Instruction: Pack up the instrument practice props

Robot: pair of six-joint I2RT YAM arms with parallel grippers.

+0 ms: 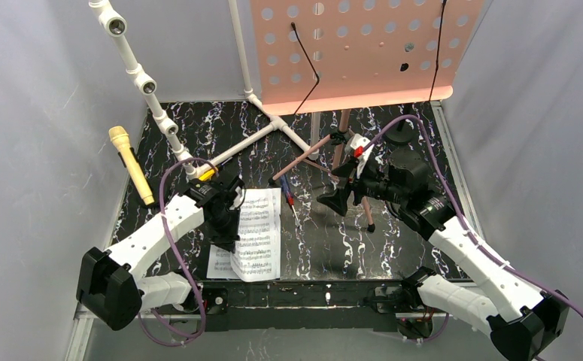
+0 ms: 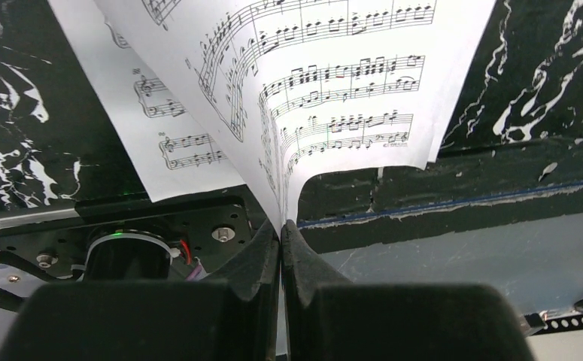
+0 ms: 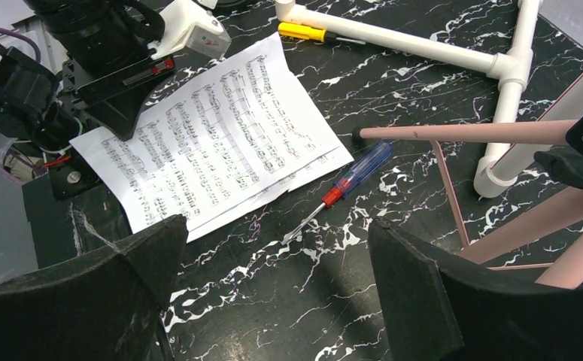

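My left gripper (image 2: 281, 228) pinches the pages (image 2: 326, 75) | my right gripper (image 3: 277, 237) fingers wide apart | screwdriver (image 3: 348, 180) just beside pages, unseen from left wrist

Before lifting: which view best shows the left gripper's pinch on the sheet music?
Left wrist: the left gripper is shut on the sheet music edge, close up. In top external the gripper covers the pinch; right wrist shows pages, pinch unclear.

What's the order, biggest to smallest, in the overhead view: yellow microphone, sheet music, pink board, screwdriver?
1. pink board, though it stands raised, nearer the camera
2. sheet music
3. yellow microphone
4. screwdriver
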